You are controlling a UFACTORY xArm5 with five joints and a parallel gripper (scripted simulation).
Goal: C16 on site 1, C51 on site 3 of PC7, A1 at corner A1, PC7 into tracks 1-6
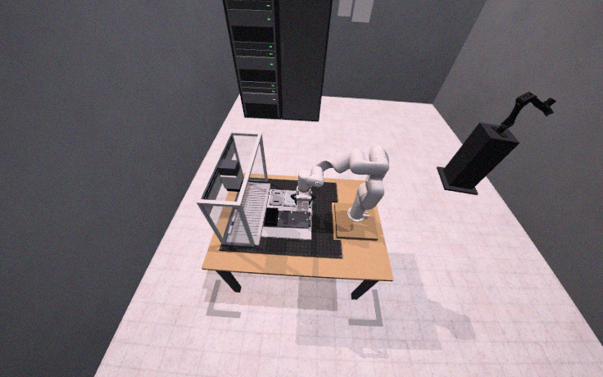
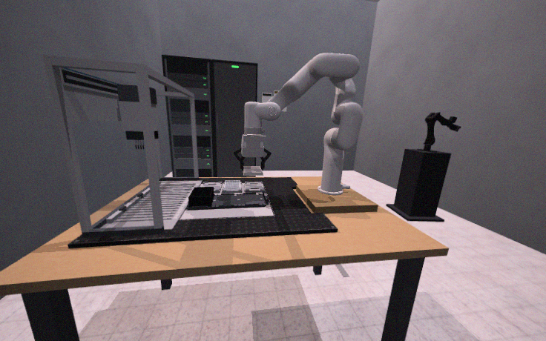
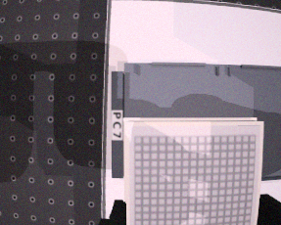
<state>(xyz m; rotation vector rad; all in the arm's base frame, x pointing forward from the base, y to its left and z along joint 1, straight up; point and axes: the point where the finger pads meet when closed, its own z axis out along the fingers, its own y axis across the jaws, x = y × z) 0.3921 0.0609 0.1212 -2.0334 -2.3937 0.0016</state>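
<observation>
My gripper is shut on C16, a pale 384-well plate. It holds C16 level in the air, near the handle end of the carrier; in the wrist view the plate covers part of site 1. PC7 lies dark and flat on the apron, its label end toward the arm's base. C51, a black block, stands on the carrier's rail end, at site 3. C15 is in the middle nest. C16's corner marks are unreadable.
The ribbed rails lie beyond the apron, inside a grey frame with upright posts. Nests S1 and S3 hold no plate. A black perforated mat lies under the setup.
</observation>
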